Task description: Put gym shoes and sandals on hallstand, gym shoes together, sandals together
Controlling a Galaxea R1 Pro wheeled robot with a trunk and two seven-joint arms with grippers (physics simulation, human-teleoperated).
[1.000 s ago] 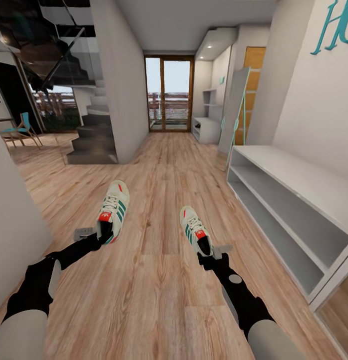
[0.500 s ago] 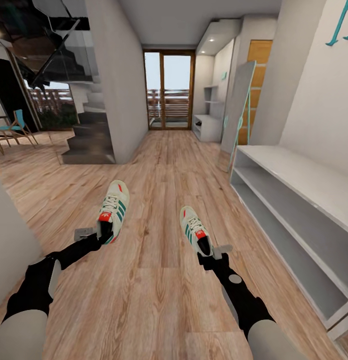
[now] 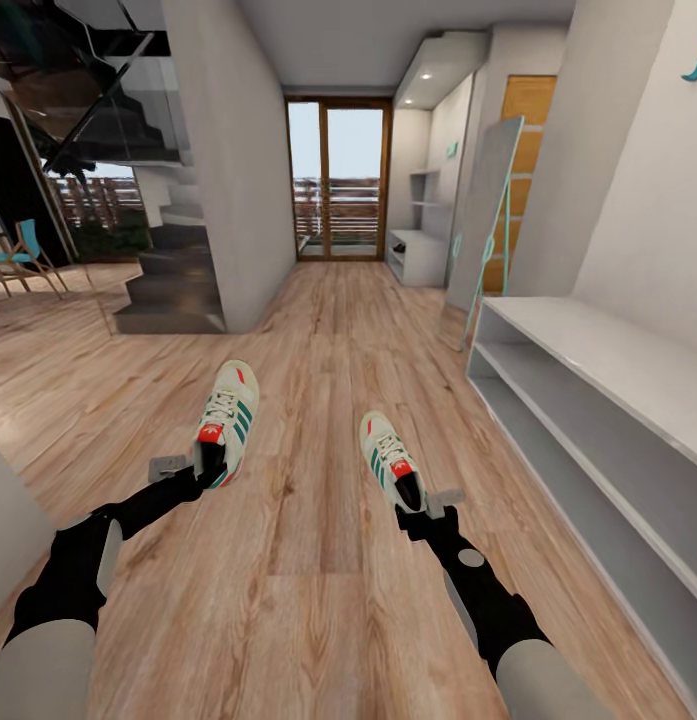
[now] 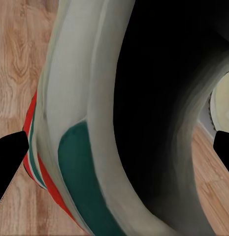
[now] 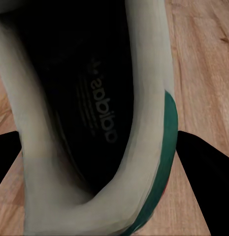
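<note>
1. White lace-up sneakers with green side stripes are carried one in each arm, both above the wood-plank corridor floor (image 3: 318,600).
2. The left gripper (image 3: 202,470) clasps the heel end of the left gym shoe (image 3: 226,418); the shoe stretches forward from the fingers, toe pointing away from the robot down the corridor.
3. In the left wrist view, that shoe's heel collar (image 4: 89,147), white with a green panel and red-orange trim, sits between two dark fingertips (image 4: 11,157), its dark opening just ahead of the gripper.
4. The right gripper (image 3: 420,512) grips the heel end of the right gym shoe (image 3: 389,462), which also points forward from the fingers, its toe angled slightly toward the left arm.
5. In the right wrist view, the shoe's black insole with white lettering (image 5: 97,103) lies straight ahead, and the white collar with a green heel patch sits between the dark fingertips (image 5: 205,167).
6. The two shoes are well apart, the left one held a little farther forward than the right.
7. To the right of the right gripper stands a plain low white bench (image 3: 608,420) with two open shelves, along the wall.
8. Far ahead of both grippers, at the corridor's end by the glass doors (image 3: 338,180), stands the pale-grey hallstand (image 3: 420,245) with upper shelves, well away from both shoes.
9. A leaning mirror (image 3: 483,220) stands between the bench and the hallstand.
</note>
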